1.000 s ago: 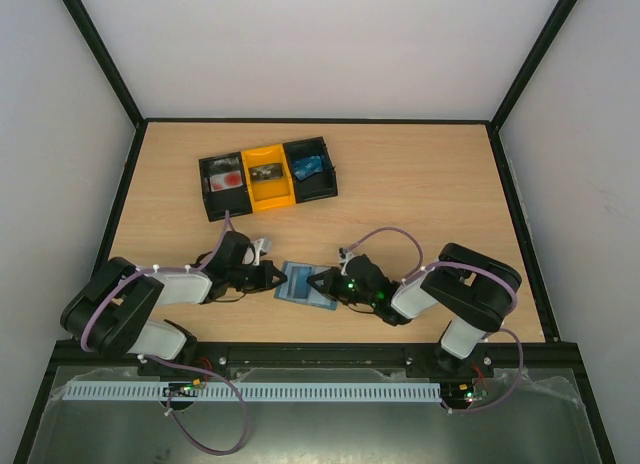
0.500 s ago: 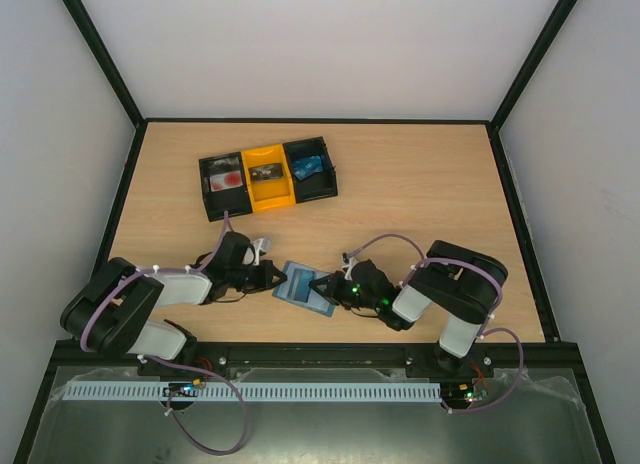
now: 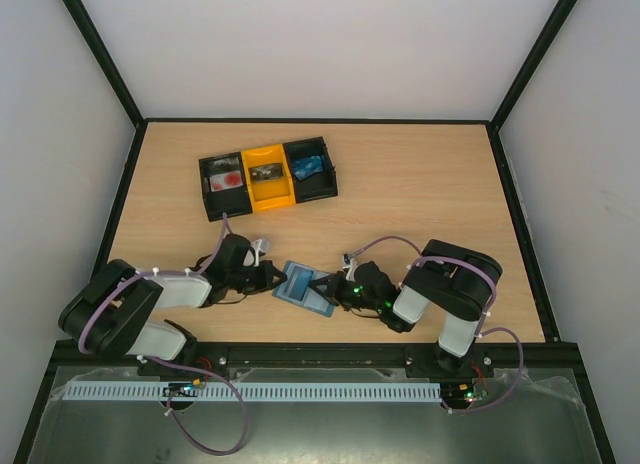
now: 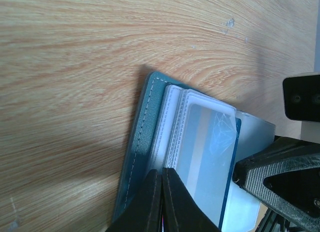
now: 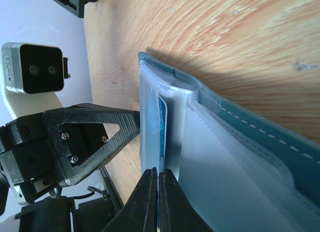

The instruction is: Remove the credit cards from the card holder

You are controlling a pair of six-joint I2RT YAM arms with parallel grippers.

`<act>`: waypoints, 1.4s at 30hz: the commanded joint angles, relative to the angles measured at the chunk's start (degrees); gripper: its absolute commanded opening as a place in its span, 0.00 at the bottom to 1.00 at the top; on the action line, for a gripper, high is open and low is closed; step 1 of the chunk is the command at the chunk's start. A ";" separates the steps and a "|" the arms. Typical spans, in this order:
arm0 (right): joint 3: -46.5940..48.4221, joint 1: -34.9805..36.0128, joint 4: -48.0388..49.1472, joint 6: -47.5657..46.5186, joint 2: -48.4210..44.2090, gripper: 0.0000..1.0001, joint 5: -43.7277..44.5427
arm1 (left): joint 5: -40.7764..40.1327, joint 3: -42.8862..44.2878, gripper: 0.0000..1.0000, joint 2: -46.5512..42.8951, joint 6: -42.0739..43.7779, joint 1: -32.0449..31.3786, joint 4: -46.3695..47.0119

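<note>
Nearest you, both arms lie low over the table (image 3: 430,184), tips facing each other across the card holder (image 3: 303,288).

- Left gripper (image 3: 274,277): its fingers (image 4: 150,202) are pressed fully together, tips on the holder's left edge, where the clear sleeves meet the teal cover. You cannot tell whether a thin leaf is nipped between them.
- Right gripper (image 3: 327,284): its fingers are likewise fully together, tips set against the stacked clear sleeves from the other side. Here too you cannot tell whether they have hold of anything.
- Card holder: it lies on the wood between the two tips, touching both, near the front edge.
- Credit cards: one blue card (image 5: 162,123) sits inside a clear sleeve, partly showing.

Farther back, well apart from the holder, is the black-and-yellow tray (image 3: 249,200), with small items in its three compartments.
</note>
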 commanded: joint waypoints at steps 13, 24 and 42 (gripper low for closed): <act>2.73 -0.10 -8.18 -0.36 -1.30 0.16 2.38 | -5.50 -3.16 0.03 -3.54 -3.90 -3.06 -6.38; 3.33 -0.05 -2.59 1.31 1.52 0.14 1.49 | -5.79 -4.14 0.03 -3.81 -4.90 -4.26 -5.14; -0.48 -0.18 0.33 0.87 -0.81 0.02 3.00 | -9.36 -4.28 0.03 -4.31 -4.07 -4.84 -7.38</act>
